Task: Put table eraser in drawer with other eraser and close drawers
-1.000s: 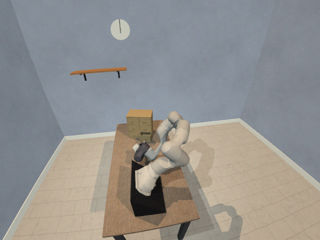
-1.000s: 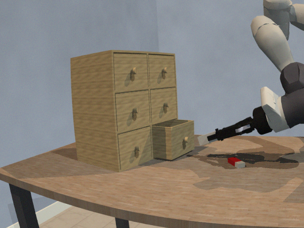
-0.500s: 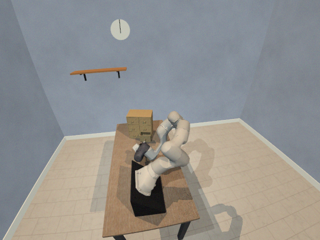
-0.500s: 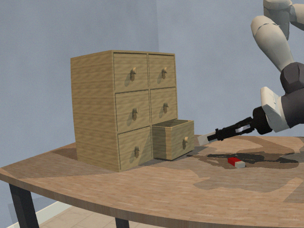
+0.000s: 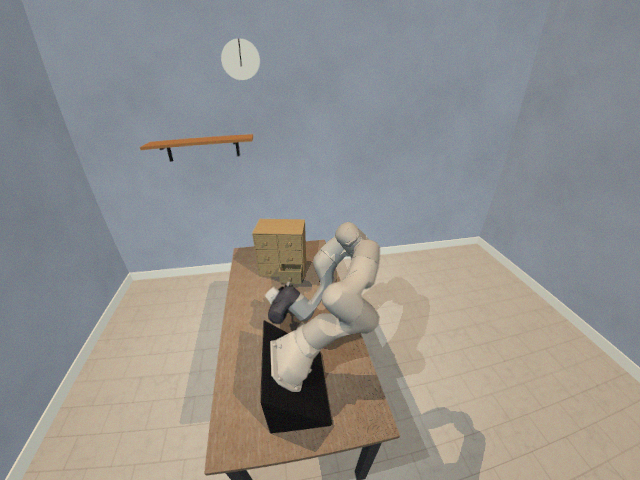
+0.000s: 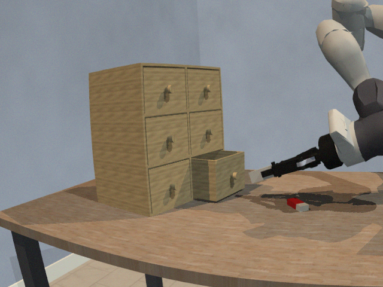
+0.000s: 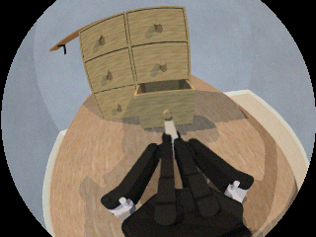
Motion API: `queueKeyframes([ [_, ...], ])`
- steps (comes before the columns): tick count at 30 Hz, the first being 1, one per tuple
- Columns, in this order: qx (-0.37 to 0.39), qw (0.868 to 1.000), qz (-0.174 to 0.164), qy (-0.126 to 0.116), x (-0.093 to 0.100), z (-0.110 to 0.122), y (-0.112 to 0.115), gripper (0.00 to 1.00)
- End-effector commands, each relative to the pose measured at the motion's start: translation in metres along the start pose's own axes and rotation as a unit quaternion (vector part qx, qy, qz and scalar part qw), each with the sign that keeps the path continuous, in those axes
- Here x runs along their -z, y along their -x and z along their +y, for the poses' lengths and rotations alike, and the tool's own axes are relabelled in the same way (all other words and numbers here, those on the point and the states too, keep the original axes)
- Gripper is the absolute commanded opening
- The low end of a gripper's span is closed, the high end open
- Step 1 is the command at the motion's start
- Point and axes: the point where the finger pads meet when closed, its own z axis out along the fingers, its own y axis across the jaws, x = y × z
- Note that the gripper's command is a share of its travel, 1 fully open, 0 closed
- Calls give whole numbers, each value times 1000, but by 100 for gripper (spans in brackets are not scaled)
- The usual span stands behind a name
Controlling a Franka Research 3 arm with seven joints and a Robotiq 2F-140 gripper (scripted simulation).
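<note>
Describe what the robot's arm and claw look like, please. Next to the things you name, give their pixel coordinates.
The arm (image 5: 356,304) (image 6: 343,52) is smooth off-white, with rounded, tube-like segments, and a dark charcoal section (image 5: 283,304) (image 6: 369,133) near its end. The claw (image 6: 263,176) (image 7: 169,127) is mostly black, with slim jointed linkages, silvery parts and pale, flat tips. I see no loose cables.
</note>
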Motion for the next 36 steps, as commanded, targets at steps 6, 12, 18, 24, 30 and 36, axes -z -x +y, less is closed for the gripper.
queueKeyframes([
  [6, -3, 1000, 0, -1, -4, 0, -1, 0],
  [12, -3, 1000, 0, -1, -10, 0, -3, 0],
  [18, -3, 1000, 0, -1, -14, 0, -5, 0],
  [24, -3, 1000, 0, -1, -22, 0, -8, 0],
  [30, -3, 1000, 0, -1, -30, 0, -11, 0],
  [36, -3, 1000, 0, -1, -39, 0, -14, 0],
])
